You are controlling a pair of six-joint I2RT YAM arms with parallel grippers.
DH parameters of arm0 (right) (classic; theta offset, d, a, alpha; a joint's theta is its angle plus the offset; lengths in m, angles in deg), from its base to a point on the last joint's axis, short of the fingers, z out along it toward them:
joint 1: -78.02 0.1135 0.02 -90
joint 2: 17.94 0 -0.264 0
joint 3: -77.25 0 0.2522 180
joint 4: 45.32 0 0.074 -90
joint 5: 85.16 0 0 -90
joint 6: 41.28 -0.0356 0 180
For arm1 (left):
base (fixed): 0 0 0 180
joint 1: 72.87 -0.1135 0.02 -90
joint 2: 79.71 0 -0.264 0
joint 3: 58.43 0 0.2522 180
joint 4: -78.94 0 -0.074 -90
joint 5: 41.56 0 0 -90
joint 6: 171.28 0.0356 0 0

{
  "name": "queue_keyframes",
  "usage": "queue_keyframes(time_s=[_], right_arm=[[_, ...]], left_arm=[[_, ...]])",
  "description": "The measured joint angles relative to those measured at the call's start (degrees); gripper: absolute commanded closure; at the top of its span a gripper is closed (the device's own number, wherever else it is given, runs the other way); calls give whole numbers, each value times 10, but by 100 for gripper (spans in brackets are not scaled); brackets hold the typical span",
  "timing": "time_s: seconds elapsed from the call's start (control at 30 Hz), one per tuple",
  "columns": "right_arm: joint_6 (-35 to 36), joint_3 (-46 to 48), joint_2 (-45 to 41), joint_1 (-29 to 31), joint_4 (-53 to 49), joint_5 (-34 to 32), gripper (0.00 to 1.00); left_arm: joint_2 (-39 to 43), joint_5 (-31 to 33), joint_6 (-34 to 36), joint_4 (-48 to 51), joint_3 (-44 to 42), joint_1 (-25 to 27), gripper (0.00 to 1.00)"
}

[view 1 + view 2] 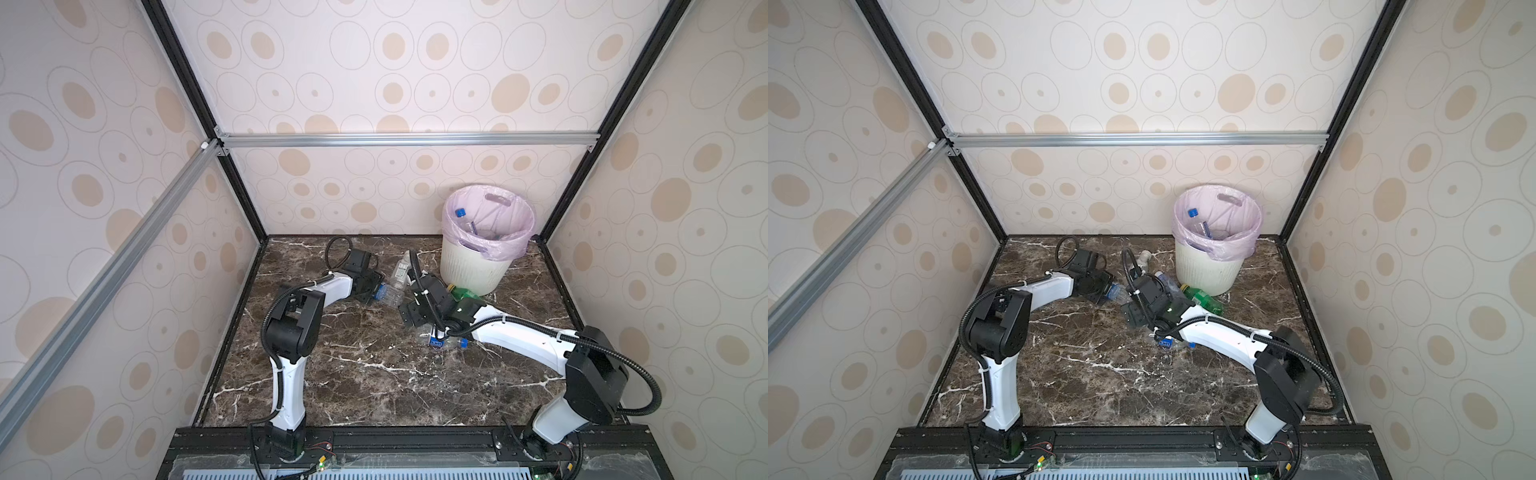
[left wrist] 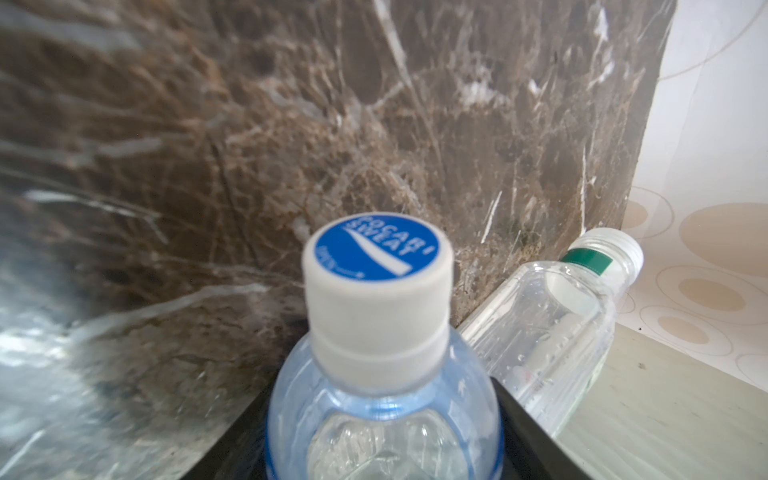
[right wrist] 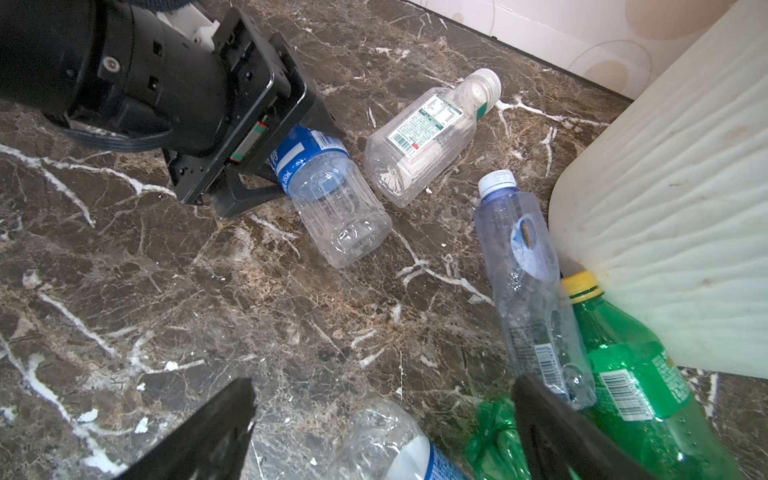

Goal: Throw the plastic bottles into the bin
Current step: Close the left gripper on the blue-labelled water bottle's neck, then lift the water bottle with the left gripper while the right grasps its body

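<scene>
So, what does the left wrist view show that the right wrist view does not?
Only the left wrist view: the printed cap of the blue-label bottle. Only the right wrist view: the left end effector around that bottle, the bin, a green bottle and a bluish bottle. Both: the blue-label bottle itself, the clear bottle beside it and the marble table.

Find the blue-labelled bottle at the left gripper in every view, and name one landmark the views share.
In a top view: the blue-labelled bottle lies mid-table, at the left gripper.
In a top view: the bottle lies left of the bin.
Left wrist: the bottle fills the foreground, close up.
Right wrist: the bottle lies at the left gripper, base outward.
Shared landmark: the white-capped clear bottle lying beside it.
</scene>
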Motion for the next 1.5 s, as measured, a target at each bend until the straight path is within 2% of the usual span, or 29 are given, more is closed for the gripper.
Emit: queue_keyframes(time_s=[0.13, 0.47, 0.9, 1.27, 1.5], right_arm=[[-4, 0, 0, 0, 0, 0, 0], [-9, 0, 0, 0, -2, 0, 0], [-22, 0, 0, 0, -2, 5, 0], [-43, -1, -4, -19, -5, 63, 0], [-55, -1, -45, -43, -4, 103, 0]], left_arm=[[6, -11, 10, -34, -23, -2, 35], [29, -45, 25, -127, -90, -3, 36], [52, -142, 45, -303, -202, -3, 33], [103, -214, 73, -386, -237, -3, 34], [144, -240, 114, -410, -241, 5, 34]])
